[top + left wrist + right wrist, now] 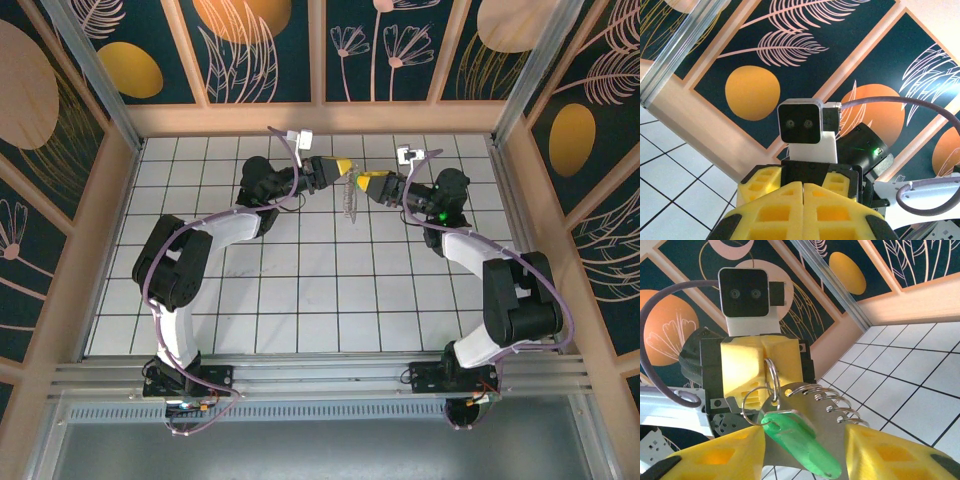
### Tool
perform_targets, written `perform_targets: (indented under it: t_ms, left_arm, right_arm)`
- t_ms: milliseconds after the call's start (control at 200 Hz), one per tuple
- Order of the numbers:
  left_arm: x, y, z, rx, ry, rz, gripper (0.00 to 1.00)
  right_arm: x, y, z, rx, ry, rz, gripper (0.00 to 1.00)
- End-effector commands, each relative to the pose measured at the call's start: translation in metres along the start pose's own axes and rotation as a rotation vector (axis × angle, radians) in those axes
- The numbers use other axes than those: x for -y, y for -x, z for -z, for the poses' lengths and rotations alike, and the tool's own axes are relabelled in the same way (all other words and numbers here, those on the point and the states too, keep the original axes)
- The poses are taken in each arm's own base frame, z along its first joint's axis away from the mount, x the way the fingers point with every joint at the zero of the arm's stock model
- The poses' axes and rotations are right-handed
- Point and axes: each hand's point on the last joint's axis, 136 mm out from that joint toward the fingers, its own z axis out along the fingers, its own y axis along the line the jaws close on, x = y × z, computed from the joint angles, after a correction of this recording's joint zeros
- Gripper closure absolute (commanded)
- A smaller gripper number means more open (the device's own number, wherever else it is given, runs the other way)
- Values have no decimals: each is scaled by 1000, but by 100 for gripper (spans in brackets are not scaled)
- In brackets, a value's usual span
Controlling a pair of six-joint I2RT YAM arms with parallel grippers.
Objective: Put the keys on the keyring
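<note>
The key (801, 444) has a bright green head, and the keyring (830, 402) is plain silver-grey metal. The left gripper (346, 168) and the right gripper (364, 181) are both yellow at the fingers, over black bodies. The table (300, 300) is white tile with a thin dark grid, and the wall panels (270, 45) are dark teal with orange discs and pale pink leaf and flower outlines, framed in light wood.

a: what lay around the scene?
b: a white tiled tabletop (300, 300), ringed by a pale wooden frame (320, 118).
a: and the walls?
b: dark teal panels (400, 70) with orange discs and leaf drawings; a metal rail (320, 375) ran along the near edge.
</note>
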Motion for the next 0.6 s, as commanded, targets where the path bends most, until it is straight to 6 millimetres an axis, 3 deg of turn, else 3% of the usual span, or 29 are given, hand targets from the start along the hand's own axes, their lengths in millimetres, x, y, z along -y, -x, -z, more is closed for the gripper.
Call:
perform_targets:
  t_ms: [0,230,400,596]
  left_arm:
    - [33,22,-5,29,-63,-91,100]
    - [32,23,-6,34,-61,-92,100]
    - [30,24,-6,38,-57,-93,100]
    - [31,25,-5,54,-55,-98,100]
  right_arm:
    - [-16,3,-3,-2,64,71,59]
    - [-19,-3,-4,-19,81,69,84]
    - [-17,-5,-3,-23,74,63,96]
    - [-17,-7,-6,-34,74,52,100]
